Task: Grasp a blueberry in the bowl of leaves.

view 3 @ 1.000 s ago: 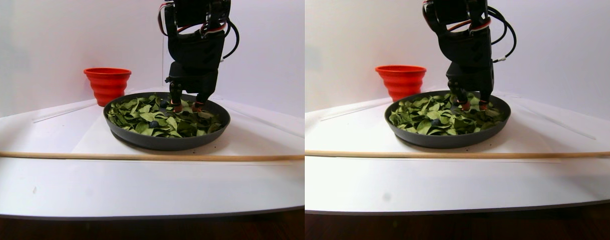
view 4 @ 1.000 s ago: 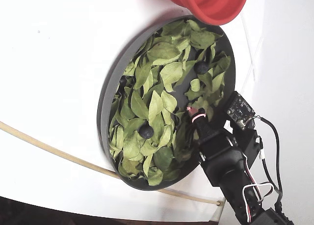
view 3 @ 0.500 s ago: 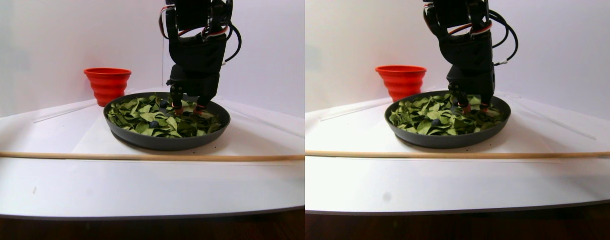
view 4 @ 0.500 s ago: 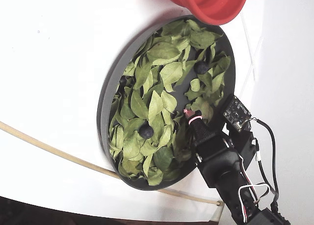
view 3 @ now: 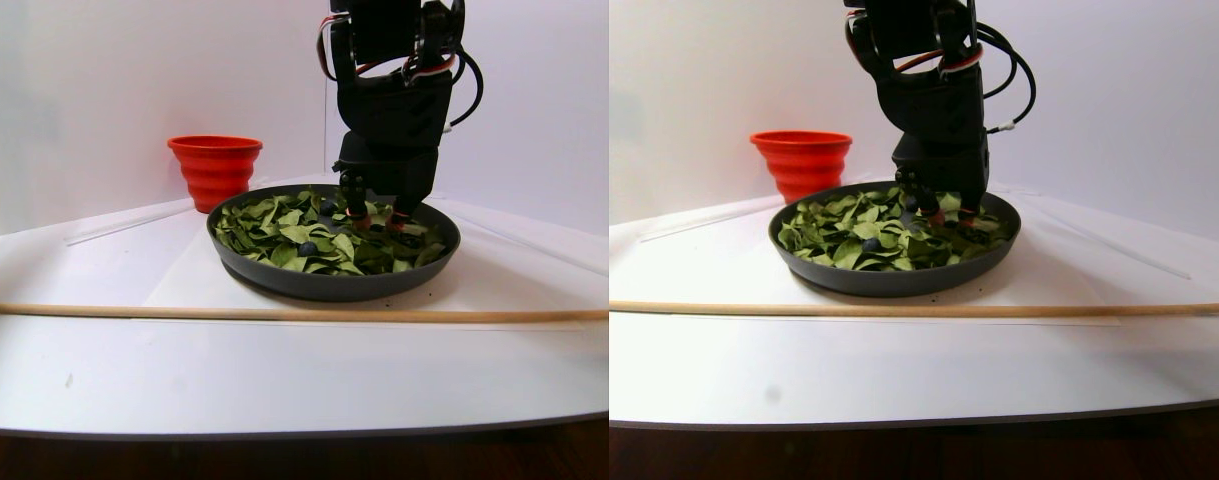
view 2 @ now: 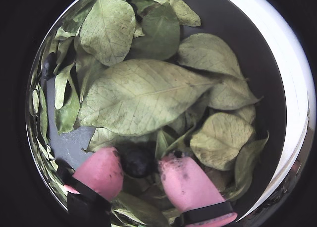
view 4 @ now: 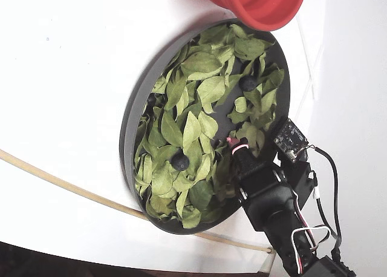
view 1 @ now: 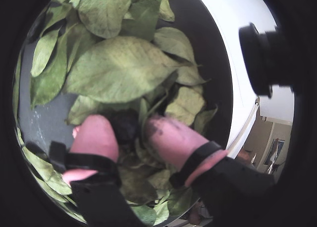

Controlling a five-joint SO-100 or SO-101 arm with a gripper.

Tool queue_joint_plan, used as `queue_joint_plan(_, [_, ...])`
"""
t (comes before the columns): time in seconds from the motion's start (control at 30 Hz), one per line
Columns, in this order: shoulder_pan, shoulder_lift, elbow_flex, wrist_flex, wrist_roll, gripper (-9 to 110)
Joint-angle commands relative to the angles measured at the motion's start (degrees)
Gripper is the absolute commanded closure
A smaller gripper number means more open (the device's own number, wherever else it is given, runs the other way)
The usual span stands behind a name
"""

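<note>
We see the white surface [view 4: 66, 65] carrying the dark grey bowl [view 4: 128, 132] full of leaves [view 2: 143, 95]. Our claw [view 2: 141, 170] is down among them, pink fingertips [view 2: 101, 170] open on either side of a blueberry [view 2: 137, 161]. Other blueberries [view 4: 179, 161] lie on the leaves in the fixed view.

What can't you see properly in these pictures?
- Whether the pink fingertips touch the blueberry between them: too dark in the first wrist view.
- That berry in the fixed view: the gripper hides it.
- How many berries the bowl holds: the leaves may cover some.
- The red cup: cut off by the top edge.
</note>
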Motion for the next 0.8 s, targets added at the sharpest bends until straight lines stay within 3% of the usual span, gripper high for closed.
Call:
queue_joint_plan(0.0, [0.0,0.5,-1.0,-1.1,0.1,90])
queue_joint_plan(0.77, [-1.1,4.0,-1.2,-0.8,-1.3,92])
